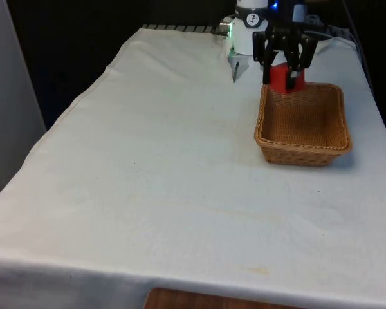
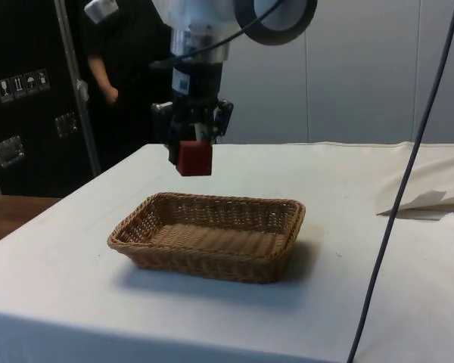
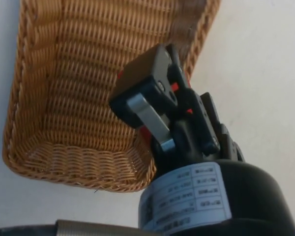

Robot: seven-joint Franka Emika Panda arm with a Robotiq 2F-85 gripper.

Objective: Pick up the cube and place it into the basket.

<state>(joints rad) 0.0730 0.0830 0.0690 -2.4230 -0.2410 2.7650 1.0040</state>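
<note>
White arm (image 2: 200, 23), black cable looped alongside; black two-finger pincer (image 1: 284, 72), printed label near wrist.

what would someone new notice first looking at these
The red cube, clamped in the black gripper and hanging in the air above the wicker basket. The basket sits on the white cloth toward the front view's right. In the side view a person in dark clothes stands behind the table.

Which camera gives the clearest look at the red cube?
The side view: the red cube hangs in the gripper above the basket, in plain sight. In the front view the fingers partly cover it; in the wrist view only red slivers show.
</note>
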